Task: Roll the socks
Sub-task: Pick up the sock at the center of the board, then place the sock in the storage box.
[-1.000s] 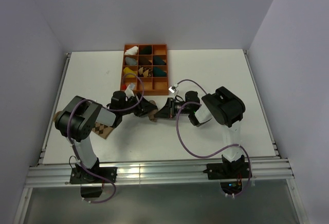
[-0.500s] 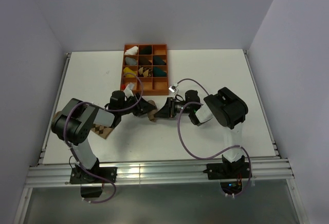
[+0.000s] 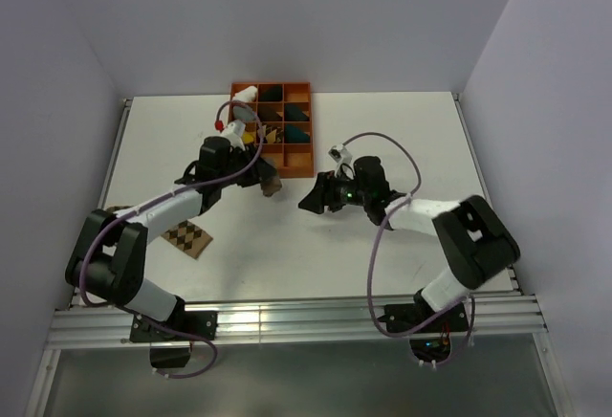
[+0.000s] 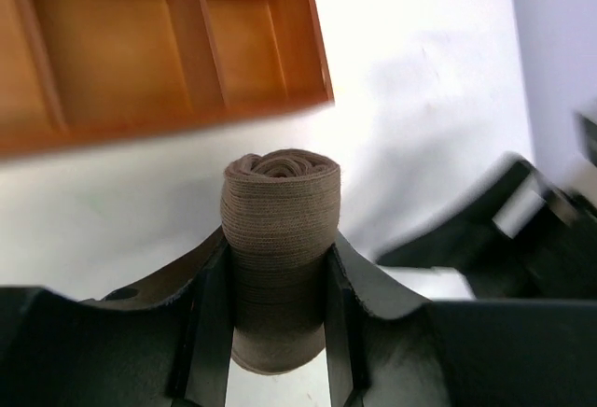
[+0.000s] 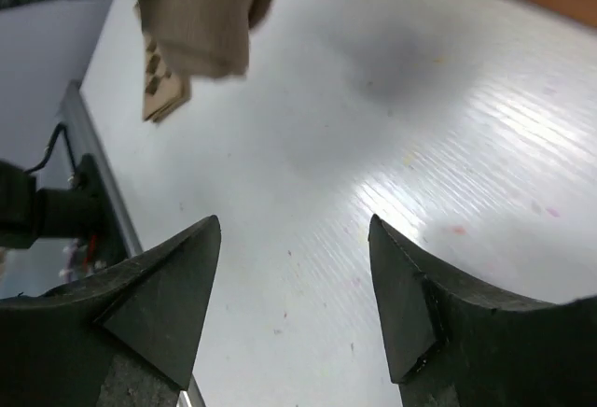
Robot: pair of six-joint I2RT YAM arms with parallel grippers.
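Note:
The plain tan-brown sock (image 4: 280,239) is a tight roll standing between my left gripper's (image 4: 278,258) jaws, which are shut on its sides. In the top view this roll (image 3: 271,187) hangs at the left gripper (image 3: 262,180), just in front of the orange tray. My right gripper (image 3: 308,197) is a short way to the roll's right, apart from it. Its jaws (image 5: 294,225) stand open over bare table with nothing between them. The argyle sock (image 3: 188,238) lies flat on the table at the left, also seen in the right wrist view (image 5: 159,88) beyond the roll (image 5: 201,15).
The orange tray (image 3: 273,87) with square compartments stands at the back middle and holds several sock bundles of other colours. Its front wall (image 4: 168,118) is close behind the roll. The aluminium rail (image 3: 287,319) runs along the table's near edge.
My right gripper has opened, let go of the roll and drawn back to the right. The left arm has stretched out and carried the roll toward the tray.

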